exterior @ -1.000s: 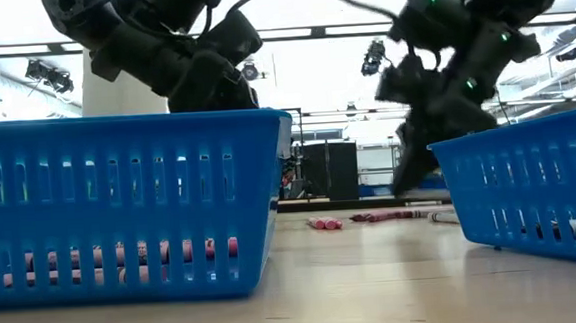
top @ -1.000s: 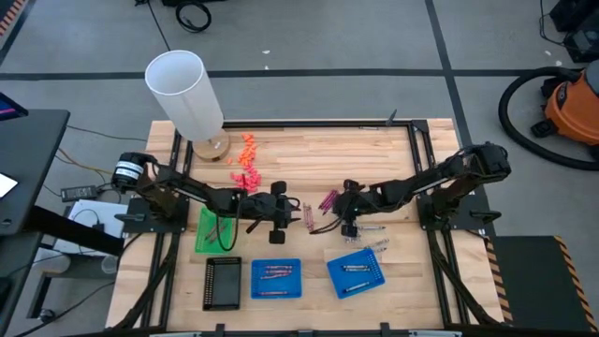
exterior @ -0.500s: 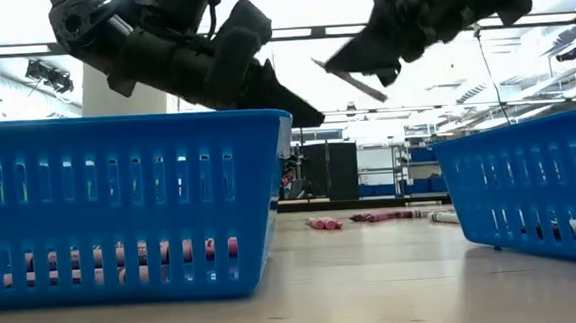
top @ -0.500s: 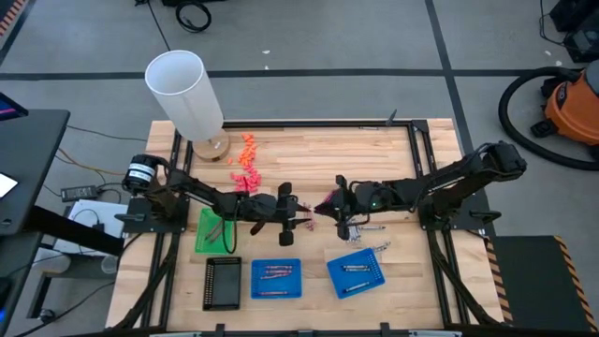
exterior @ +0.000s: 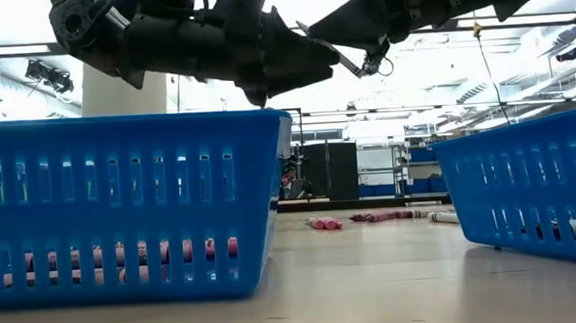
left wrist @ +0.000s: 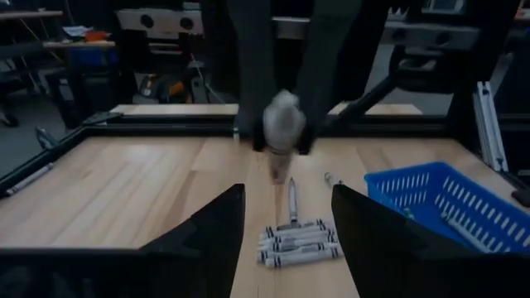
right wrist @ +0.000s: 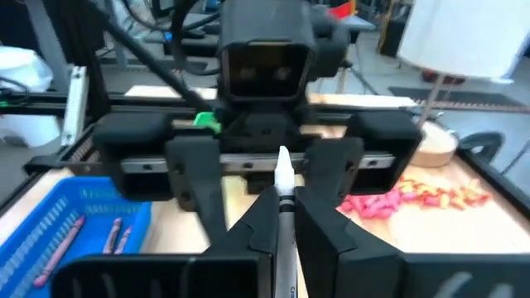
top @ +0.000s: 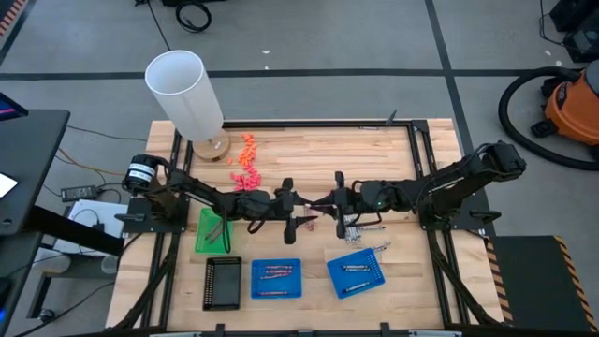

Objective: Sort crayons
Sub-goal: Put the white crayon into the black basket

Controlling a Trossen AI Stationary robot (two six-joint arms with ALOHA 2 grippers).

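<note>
- Fingers first: the left gripper [top: 298,208] has its fingers [left wrist: 205,240] spread wide and holding nothing, hovering above the middle of the counter [top: 309,150].
- Facing it tip to tip, the right gripper [top: 328,204] pinches a silvery grey crayon [right wrist: 284,178] between narrow fingers, its point aimed into the left's open gap.
- Looks like a mid-air handover!
- More grey crayons [left wrist: 296,242] lie bunched on the counter below, some maroon ones sit in the left blue basket [top: 276,278], and others lie in the right blue basket [top: 356,272].
- A crayon should be light, stiff and waxy, so likely slick and snappable.
- The left's best hold is on the free end near the tip, squeezed gently.
</note>
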